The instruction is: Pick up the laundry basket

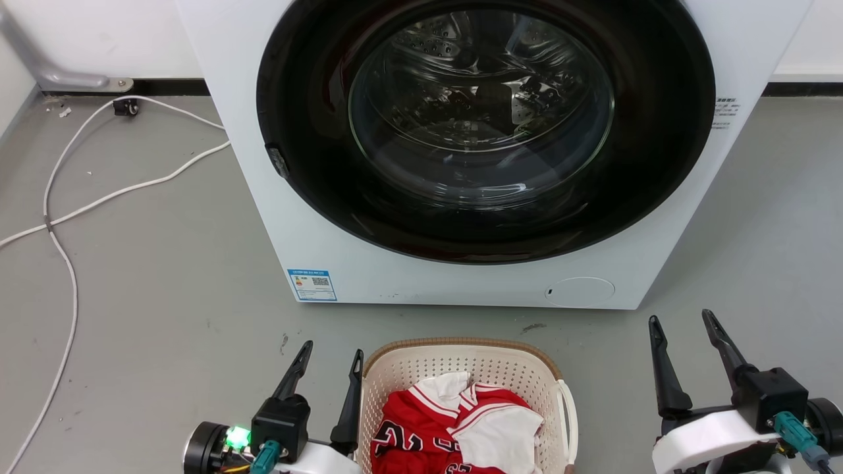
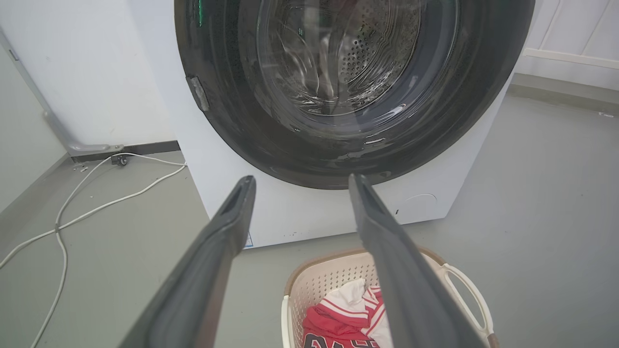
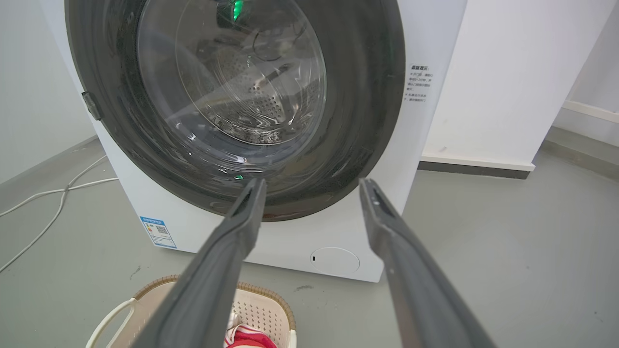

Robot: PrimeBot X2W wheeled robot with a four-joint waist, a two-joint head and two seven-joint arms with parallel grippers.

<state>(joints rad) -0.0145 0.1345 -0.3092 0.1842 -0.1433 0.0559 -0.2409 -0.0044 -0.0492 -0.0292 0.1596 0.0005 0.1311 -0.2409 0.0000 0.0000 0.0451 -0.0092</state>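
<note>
The oval cream-white perforated plastic laundry basket (image 1: 428, 372) with a brown woven-look rim sits on the grey floor (image 1: 164, 296), near the robot and just in front of the white front-loading washer (image 1: 329, 250). It holds red and white clothes (image 1: 448, 421). The left gripper (image 1: 333, 349) hovers just beside the basket's left rim, jaws parted and empty. The right gripper (image 1: 679, 317) hangs well apart to the right, jaws likewise spread, holding nothing. This looks like the approach; next, each gripper probably needs to reach a white side handle (image 1: 570, 408) and close.
</note>
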